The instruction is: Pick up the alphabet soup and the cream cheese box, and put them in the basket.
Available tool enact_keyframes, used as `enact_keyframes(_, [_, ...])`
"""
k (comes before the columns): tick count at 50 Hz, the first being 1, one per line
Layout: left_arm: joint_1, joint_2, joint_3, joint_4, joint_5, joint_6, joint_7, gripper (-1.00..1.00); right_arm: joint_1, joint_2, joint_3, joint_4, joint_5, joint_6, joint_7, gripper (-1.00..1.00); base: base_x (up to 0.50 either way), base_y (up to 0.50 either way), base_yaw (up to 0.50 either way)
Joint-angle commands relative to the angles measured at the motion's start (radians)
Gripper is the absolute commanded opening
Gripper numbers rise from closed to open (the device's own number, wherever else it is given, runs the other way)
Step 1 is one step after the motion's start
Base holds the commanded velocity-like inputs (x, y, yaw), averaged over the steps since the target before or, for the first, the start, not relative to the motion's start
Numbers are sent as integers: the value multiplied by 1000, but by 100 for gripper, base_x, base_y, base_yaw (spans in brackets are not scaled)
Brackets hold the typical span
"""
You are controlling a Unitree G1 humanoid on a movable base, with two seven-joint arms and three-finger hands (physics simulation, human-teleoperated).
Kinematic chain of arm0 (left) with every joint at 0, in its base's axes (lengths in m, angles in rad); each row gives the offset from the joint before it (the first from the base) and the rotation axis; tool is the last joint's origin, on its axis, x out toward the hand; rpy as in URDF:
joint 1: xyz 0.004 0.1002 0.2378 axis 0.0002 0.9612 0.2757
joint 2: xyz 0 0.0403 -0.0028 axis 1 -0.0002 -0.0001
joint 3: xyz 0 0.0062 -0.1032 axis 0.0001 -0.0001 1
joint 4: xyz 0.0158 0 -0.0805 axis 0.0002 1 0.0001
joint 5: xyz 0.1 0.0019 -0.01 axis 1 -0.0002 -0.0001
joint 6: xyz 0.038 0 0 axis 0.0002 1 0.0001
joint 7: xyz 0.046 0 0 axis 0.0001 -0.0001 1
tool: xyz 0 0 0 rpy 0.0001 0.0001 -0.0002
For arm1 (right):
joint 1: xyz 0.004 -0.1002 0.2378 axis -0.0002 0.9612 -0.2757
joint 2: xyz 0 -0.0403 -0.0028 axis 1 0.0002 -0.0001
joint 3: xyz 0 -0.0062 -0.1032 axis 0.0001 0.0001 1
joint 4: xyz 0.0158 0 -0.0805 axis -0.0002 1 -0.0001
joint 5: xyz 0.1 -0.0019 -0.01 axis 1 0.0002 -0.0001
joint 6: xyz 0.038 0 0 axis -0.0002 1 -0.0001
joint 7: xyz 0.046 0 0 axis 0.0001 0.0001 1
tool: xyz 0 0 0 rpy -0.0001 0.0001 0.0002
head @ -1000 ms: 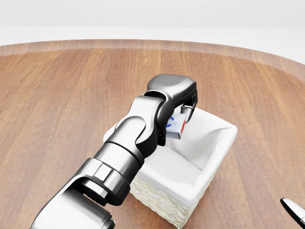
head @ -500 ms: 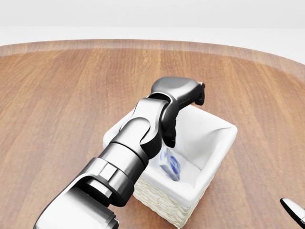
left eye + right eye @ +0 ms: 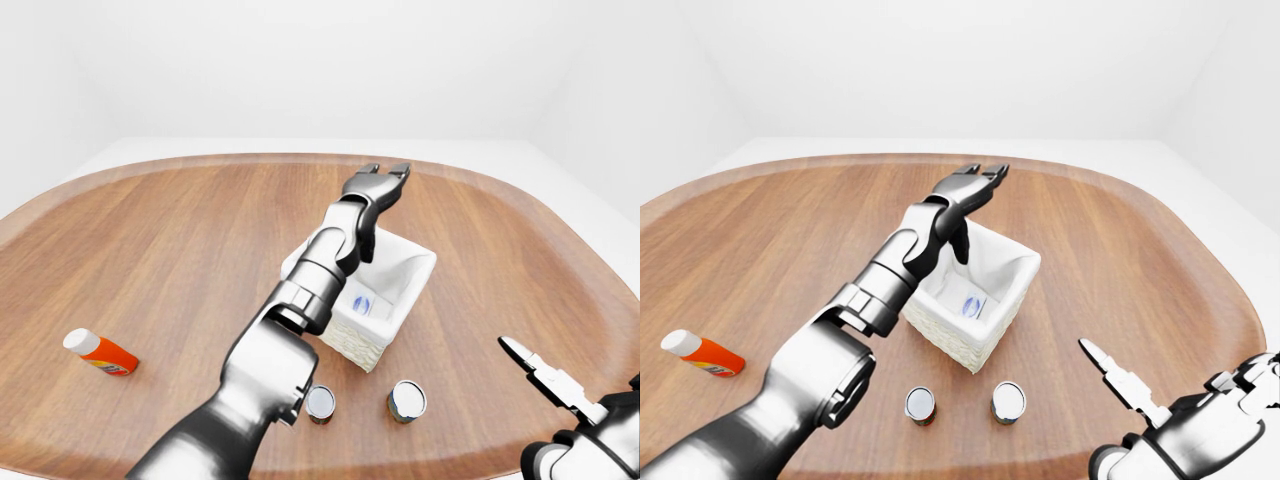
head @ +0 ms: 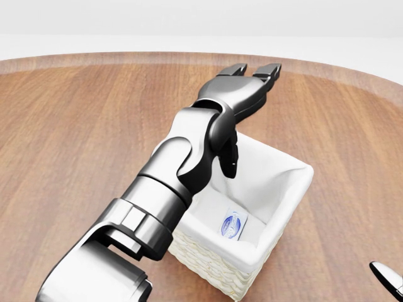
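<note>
Fingers [image 4: 271, 70] of the grey metal left hand [image 4: 249, 85] are spreading apart and empty, hovering over the top-left rim of the basket in the head view. Round brown wooden table [image 3: 180, 240] is carrying every item. White cloth-lined woven basket [image 4: 293, 189] is sitting near the table's middle. White cream cheese box with a blue oval label [image 4: 233, 224] is lying flat inside the basket, on its floor. Right hand [image 3: 1120, 380] is showing at the lower right of the right-eye view, its pale fingers extended and holding nothing. Orange bottle with a white cap [image 3: 99, 352] is lying at far left. Two small metal-topped cans [image 3: 921, 404] [image 3: 1008, 399] are standing just below the basket, apart from each other; which is the alphabet soup cannot be told.
</note>
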Motion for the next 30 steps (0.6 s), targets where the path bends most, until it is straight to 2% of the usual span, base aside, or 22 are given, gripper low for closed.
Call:
enact_keyframes(1, [0, 30, 29, -148, -57, 0, -23, 100, -1, -1, 2, 0, -3, 0, -2, 100, 0, 0, 0])
enact_keyframes(6, [35, 45, 19, -289, -67, 0, -44, 100, 1, 0, 4, -6, -5, 0, -2, 100, 0, 0, 0])
enact_keyframes(9, [70, 41, 21, -403, -74, 0, -89, 100, 0, -1, 3, 2, -5, 0, -5, 100, 0, 0, 0])
enact_keyframes(12, [69, 62, 20, -481, -29, 0, -52, 100, 3, 1, 6, -8, -9, 0, -3, 100, 0, 0, 0])
enact_keyframes(13, [67, 55, 47, -506, -53, 0, -49, 100, 3, 1, 6, -6, -9, 0, -4, 100, 0, 0, 0])
enact_keyframes(17, [67, 80, 56, -586, -94, 0, -63, 100, 1, -1, 2, 0, -3, 0, -5, 100, 0, 0, 0])
enact_keyframes(18, [72, 88, 60, -636, -107, 0, -93, 100, 1, -1, 2, 0, -3, 0, -4, 100, 0, 0, 0])
enact_keyframes(24, [91, 122, 62, -782, -121, 0, -158, 100, -1, -1, 1, 0, -3, 0, -5, 100, 0, 0, 0])
enact_keyframes(30, [48, 166, 102, -923, -172, 0, -214, 100, 1, 0, 1, -1, -4, 0, -5, 100, 0, 0, 0])
